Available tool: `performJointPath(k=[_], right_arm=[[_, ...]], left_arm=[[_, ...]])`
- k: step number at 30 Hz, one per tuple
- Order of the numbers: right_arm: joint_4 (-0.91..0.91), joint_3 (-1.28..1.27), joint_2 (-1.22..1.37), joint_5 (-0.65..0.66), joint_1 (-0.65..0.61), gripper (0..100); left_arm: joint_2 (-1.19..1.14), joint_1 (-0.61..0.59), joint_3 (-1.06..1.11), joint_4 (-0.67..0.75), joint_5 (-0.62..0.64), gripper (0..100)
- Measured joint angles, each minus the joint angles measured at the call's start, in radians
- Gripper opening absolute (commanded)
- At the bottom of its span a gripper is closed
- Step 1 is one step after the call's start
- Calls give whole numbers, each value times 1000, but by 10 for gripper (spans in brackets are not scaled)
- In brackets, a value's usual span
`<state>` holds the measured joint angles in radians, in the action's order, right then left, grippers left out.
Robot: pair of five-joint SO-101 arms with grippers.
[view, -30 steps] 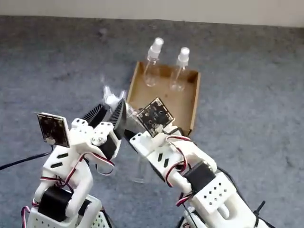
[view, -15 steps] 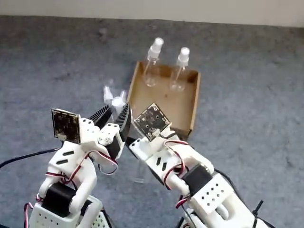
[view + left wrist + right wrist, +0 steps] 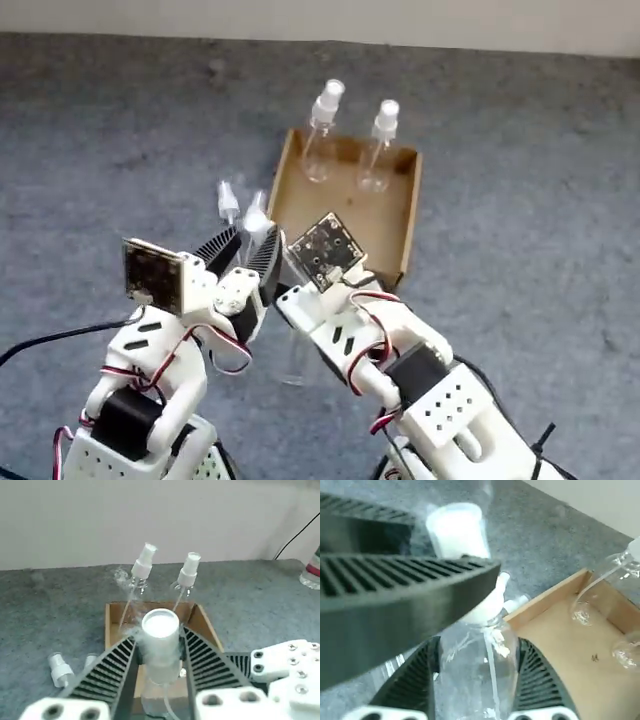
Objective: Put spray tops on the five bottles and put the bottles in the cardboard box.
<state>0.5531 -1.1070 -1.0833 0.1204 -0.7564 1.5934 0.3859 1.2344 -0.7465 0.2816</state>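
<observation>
Step in hand, as we read it: seating the spray top on bottle three.

- The cardboard box sits beyond the arms. Two capped bottles stand at its far end.
- The right gripper is clamped on the body of the clear bottle, one finger on each side. The bottle is roughly upright, near the box's near corner.
- The left gripper is pinched narrow around the white spray top. The top sits on that bottle's neck, and the dip tube shows inside the bottle.

How we'd do it well:
- Line the top's axis up with the neck before any twist. A tilted top will likely cross-thread or pop off.
- Let the right arm be the anchor, firm but not crushing. The clear wall looks thin and slick.
- Turn or press with the left arm only, and check the collar is flush before letting go.
- The box wall is close, so lift over it rather than drag.

Surface and room:
- The carpet is grey with a short nap, so an upright bottle may wobble on it.
- A plain pale wall stands behind, with a black cable running down it.
- Two loose spray tops lie on the carpet beside the box.
</observation>
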Motion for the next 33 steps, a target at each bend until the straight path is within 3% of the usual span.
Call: performJointPath(k=[7, 12, 21, 33], right_arm=[[0, 0, 0, 0, 0, 5], [0, 3, 0, 0, 5, 5], [0, 15, 0, 0, 8, 5], [34, 104, -2, 0, 135, 5]], left_arm=[[0, 8, 0, 0, -5, 16], [0, 8, 0, 0, -5, 141], [2, 9, 0, -8, -61, 109], [-5, -23, -80, -114, -61, 106]])
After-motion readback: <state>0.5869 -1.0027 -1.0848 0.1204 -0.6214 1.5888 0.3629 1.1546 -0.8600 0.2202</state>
